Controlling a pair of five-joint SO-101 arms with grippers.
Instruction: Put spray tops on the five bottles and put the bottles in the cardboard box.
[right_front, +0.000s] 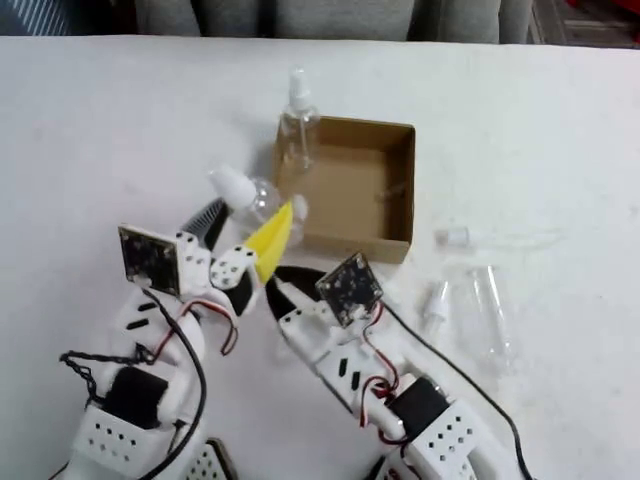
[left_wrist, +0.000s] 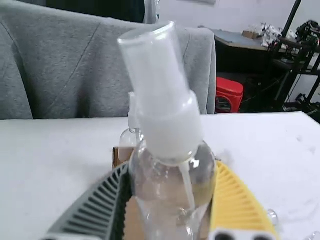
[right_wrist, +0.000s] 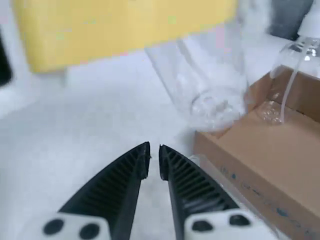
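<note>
The white tabletop (right_front: 100, 120) carries an open brown cardboard box (right_front: 400, 190) at its centre; a capped clear bottle (right_front: 298, 120) stands in the box's ten o'clock corner. The left gripper (right_front: 258, 208) sits at the box's nine o'clock, its grey and yellow fingers (left_wrist: 235, 205) clamped around a clear plastic bottle with a white spray top (left_wrist: 165, 125), tilted, base near the box wall. The step looks like boxing it: carry the base over the wall, set it beside the standing one without nudging it, and release only once it rests. The right gripper (right_wrist: 154, 152) waits at seven o'clock, black fingers all but closed, holding nothing. Uncapped clear bottles (right_front: 490, 310) and loose white spray tops (right_front: 435, 300) lie at four o'clock.
</note>
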